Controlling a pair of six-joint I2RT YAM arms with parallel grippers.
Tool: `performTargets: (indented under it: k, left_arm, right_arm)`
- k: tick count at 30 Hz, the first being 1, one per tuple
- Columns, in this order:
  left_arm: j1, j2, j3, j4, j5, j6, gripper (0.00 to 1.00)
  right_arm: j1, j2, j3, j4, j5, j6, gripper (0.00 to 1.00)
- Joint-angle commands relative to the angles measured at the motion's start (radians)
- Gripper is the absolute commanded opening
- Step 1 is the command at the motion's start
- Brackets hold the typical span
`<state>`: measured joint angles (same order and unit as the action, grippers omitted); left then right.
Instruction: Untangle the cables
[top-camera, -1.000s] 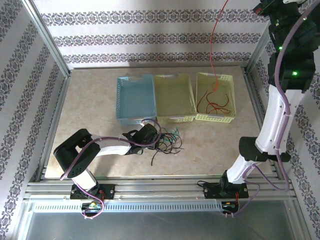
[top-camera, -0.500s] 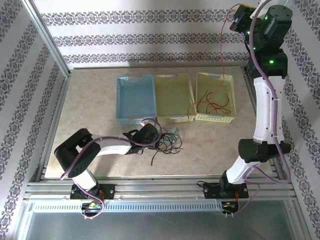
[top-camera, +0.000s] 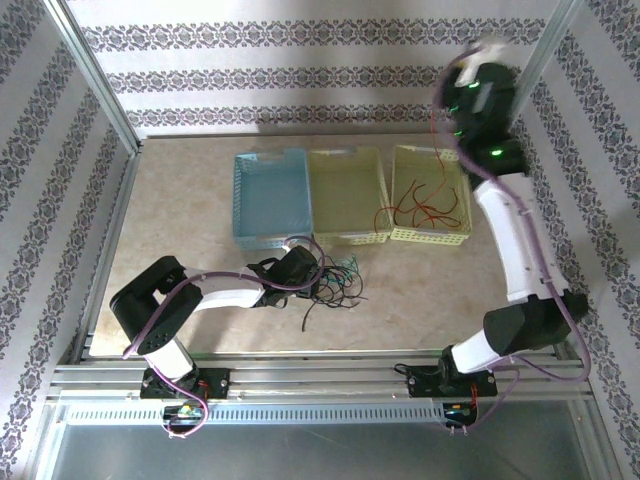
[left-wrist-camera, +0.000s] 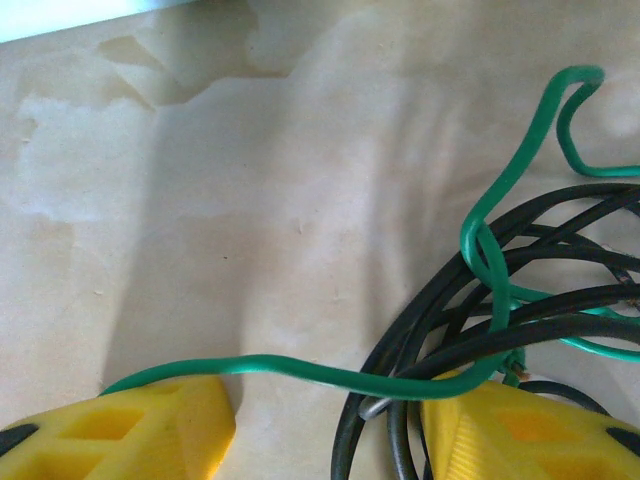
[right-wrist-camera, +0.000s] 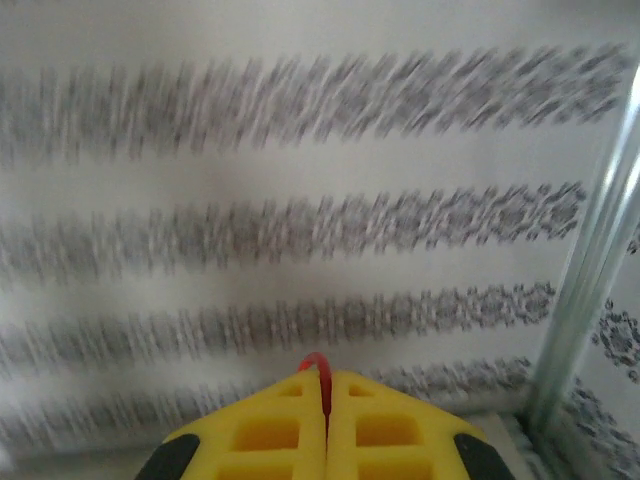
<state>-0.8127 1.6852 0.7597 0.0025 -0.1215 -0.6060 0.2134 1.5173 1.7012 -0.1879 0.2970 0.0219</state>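
Red cable (top-camera: 422, 212), pinched in the right tool (right-wrist-camera: 326, 385), hangs into the far-right basket (top-camera: 428, 237). Green cables (left-wrist-camera: 478, 235) and black cables (left-wrist-camera: 385, 350) lie tangled under the left tool (left-wrist-camera: 328, 415), jaws apart.

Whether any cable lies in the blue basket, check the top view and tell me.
No, the blue basket has a bare floor; the red cables lie in the rightmost basket.

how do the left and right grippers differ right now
The left gripper has its jaws apart, with a green cable running across the gap; the right gripper is shut on a red cable. The left one sits low over the table beside the black cables; the right one is up high by the back wall. Both have yellow fingers.
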Motion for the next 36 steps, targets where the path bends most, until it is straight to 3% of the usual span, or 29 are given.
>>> performTargets:
  k: [1, 6, 12, 25, 26, 27, 28, 33, 36]
  left_arm:
    - [0.038, 0.111, -0.046, -0.077, -0.078, 0.031, 0.57]
    - [0.038, 0.113, -0.051, -0.077, -0.077, 0.030, 0.58]
    - [0.038, 0.108, -0.057, -0.082, -0.078, 0.031, 0.58]
    - [0.037, 0.097, -0.059, -0.103, -0.070, 0.034, 0.58]
    - [0.037, 0.095, -0.061, -0.103, -0.071, 0.034, 0.58]
    - [0.038, 0.094, -0.063, -0.104, -0.073, 0.034, 0.58]
    - [0.038, 0.091, -0.063, -0.107, -0.076, 0.032, 0.59]
    - [0.038, 0.070, -0.066, -0.111, -0.076, 0.033, 0.59]
    - [0.038, 0.066, -0.064, -0.113, -0.076, 0.044, 0.59]
  right_arm:
    - [0.126, 0.008, -0.068, 0.107, 0.308, -0.287, 0.00]
    - [0.154, -0.008, -0.217, 0.043, 0.329, -0.235, 0.00]
    - [0.034, 0.083, -0.286, -0.217, 0.121, 0.052, 0.00]
    - [-0.151, 0.456, -0.117, -0.403, -0.120, 0.409, 0.00]
    - [-0.159, 0.464, -0.111, -0.404, -0.143, 0.427, 0.07]
    - [-0.161, 0.461, -0.117, -0.401, -0.159, 0.443, 0.27]
    - [-0.161, 0.446, -0.128, -0.391, -0.170, 0.451, 0.36]
    - [-0.151, 0.266, -0.283, -0.296, -0.166, 0.464, 0.59]
    - [-0.140, 0.169, -0.349, -0.308, -0.159, 0.458, 0.61]
